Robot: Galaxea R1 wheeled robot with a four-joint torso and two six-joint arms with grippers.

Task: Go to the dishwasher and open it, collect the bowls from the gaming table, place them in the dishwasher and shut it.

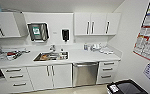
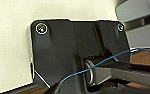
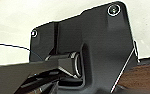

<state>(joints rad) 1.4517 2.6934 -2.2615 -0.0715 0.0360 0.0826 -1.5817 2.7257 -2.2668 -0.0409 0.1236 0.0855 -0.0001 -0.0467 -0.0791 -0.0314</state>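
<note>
You have the dishwasher [image 1: 85, 74] in the head view at about 5 o'clock from the picture's middle, set under the counter [image 1: 91, 56] and facing straight out at you. Its door is shut and stands upright, about as wide as it is tall, so it has no clear long axis. The front is grey brushed steel, plain and a little shiny, with a bar handle [image 1: 85, 64] lying level across the top edge. White cupboard doors [image 1: 50, 76] sit just beside it at 9 o'clock, and a stack of white drawers [image 1: 108, 72] touches its other side at 3 o'clock. The sink [image 1: 51, 56] is sunk in the counter at about 10 o'clock from the dishwasher, with a tap [image 1: 52, 47] behind it. A black soap dispenser [image 1: 65, 34] hangs on the wall above. A dark bin [image 1: 127, 88] stands on the floor at 4 o'clock from the dishwasher, near the right wall. From either wrist view you cannot tell whether the left or right hand is open or closed.
</note>
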